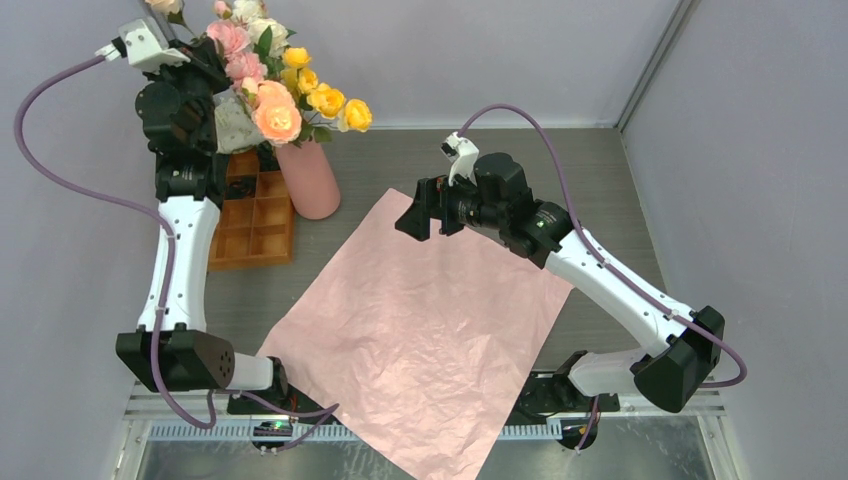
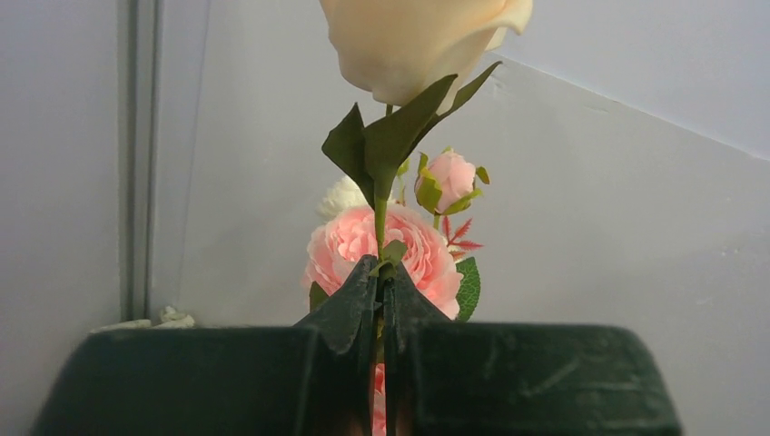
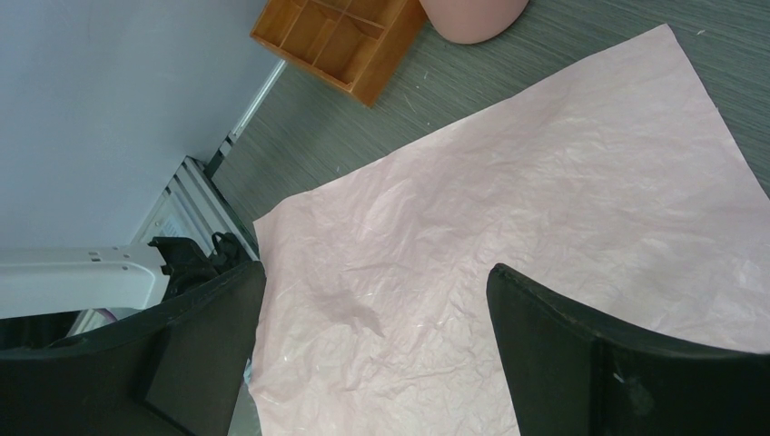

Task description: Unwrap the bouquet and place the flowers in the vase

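**Inspector:** Left arm, pose?

**Examiner:** Raised high, with the forearm upright and the wrist bent over at the far corner. The left claw [image 1: 228, 120] is pressed together on a green stem [image 2: 380, 218] of the flowers [image 1: 272, 85]. In the wrist view a cream rose [image 2: 422, 36] stands just above the claw's tips, with a pink bloom [image 2: 345, 241] behind them.

**Inspector:** Right arm?

**Examiner:** Stretched forward over the bench [image 1: 620, 170], wrist turned downward. The right claw [image 1: 418, 217] is spread wide, holding nothing and touching nothing. The pink paper [image 1: 420, 330] lies flat and crumpled beneath it.

**Inspector:** Containers?

**Examiner:** The vase [image 1: 310, 180] stands upright just below the left claw and well apart from the right claw. The bunch sits over its mouth. Whether the stem ends are inside, I cannot tell. The orange compartment tray [image 1: 255, 225] lies just beside the vase, under the left forearm.
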